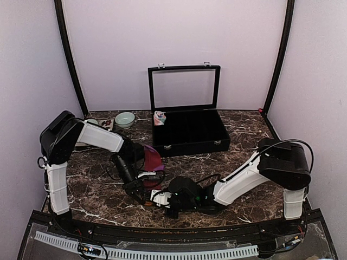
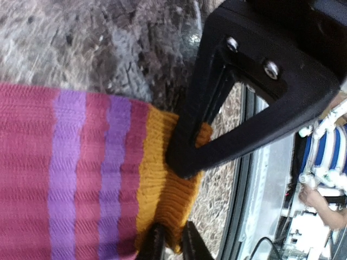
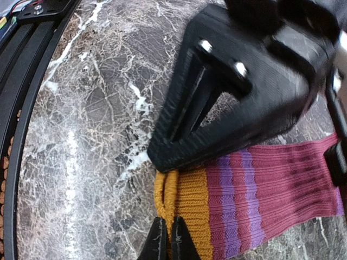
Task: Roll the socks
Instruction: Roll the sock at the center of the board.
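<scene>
The maroon sock point(image 1: 153, 158) with purple stripes lies on the marble table, its orange cuff toward the near edge. My left gripper point(image 1: 142, 190) is slightly open around the orange cuff point(image 2: 168, 195), which bunches between its fingers point(image 2: 176, 200). My right gripper point(image 1: 160, 197) is shut on the same cuff's doubled edge point(image 3: 184, 200), close beside the left one point(image 3: 164, 195). The sock's leg point(image 3: 282, 184) stretches away flat on the table. The salmon-pink sock point(image 1: 159, 117) with mint and white patches sits balled at the back, by the black case's left corner.
An open black case point(image 1: 190, 132) with a glass lid stands at the back centre. A pale green bowl point(image 1: 124, 119) and a small flat item point(image 1: 106, 124) sit at the back left. The table's black front rail point(image 1: 162, 230) runs just in front of both grippers.
</scene>
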`<state>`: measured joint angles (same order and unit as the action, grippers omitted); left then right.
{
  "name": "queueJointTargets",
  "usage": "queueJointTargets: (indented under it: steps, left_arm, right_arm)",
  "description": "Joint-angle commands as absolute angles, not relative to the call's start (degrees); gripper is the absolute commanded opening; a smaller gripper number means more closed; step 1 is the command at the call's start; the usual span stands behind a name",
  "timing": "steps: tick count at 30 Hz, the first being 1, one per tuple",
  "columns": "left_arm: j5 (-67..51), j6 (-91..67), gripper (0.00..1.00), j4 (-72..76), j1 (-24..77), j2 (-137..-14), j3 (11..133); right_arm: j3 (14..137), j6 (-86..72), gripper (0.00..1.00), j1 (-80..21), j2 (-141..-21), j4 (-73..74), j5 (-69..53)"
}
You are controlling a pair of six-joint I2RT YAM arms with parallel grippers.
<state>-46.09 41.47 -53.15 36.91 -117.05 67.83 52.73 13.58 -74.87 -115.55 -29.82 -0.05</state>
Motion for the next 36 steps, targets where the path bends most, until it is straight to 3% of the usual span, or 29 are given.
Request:
queueJointTargets:
  steps: [1, 5, 12, 15, 22, 27, 36]
  left_arm:
    - [-30.59, 33.85, 0.24, -38.95, 36.21, -106.63, 58.25]
    - [-22.51, 33.69, 0.36, -29.58, 35.62, -93.90, 46.66]
    - [-14.98, 42.01, 0.34, -22.16, 33.38, -71.05, 32.84]
    - [-16.27, 47.51, 0.33, -23.05, 34.01, -66.01, 33.27]
    - [-13.82, 55.70, 0.32, -21.42, 43.59, -65.92, 34.05]
    - [-11.88, 56.32, 0.31, -15.90, 51.93, -68.88, 34.19]
    - [-7.61, 61.77, 0.27, -10.27, 56.67, -75.16, 35.95]
  right_arm:
    - [52.43, 7.68, 0.00, -74.05, -116.37, -26.67, -3.36]
    - [51.02, 3.63, 0.00, -72.20, -115.58, -25.84, -6.13]
    - [57.16, -2.49, 0.00, -66.78, -117.25, -15.64, -14.11]
    - [60.05, -8.57, 0.00, -63.40, -119.05, -10.42, -21.09]
    - [65.12, -16.15, 0.00, -61.33, -124.02, 1.35, -27.71]
    - [65.62, -23.30, 0.00, -60.37, -126.81, 1.88, -33.07]
    - [67.12, -30.55, 0.00, -58.60, -129.68, 3.97, -38.73]
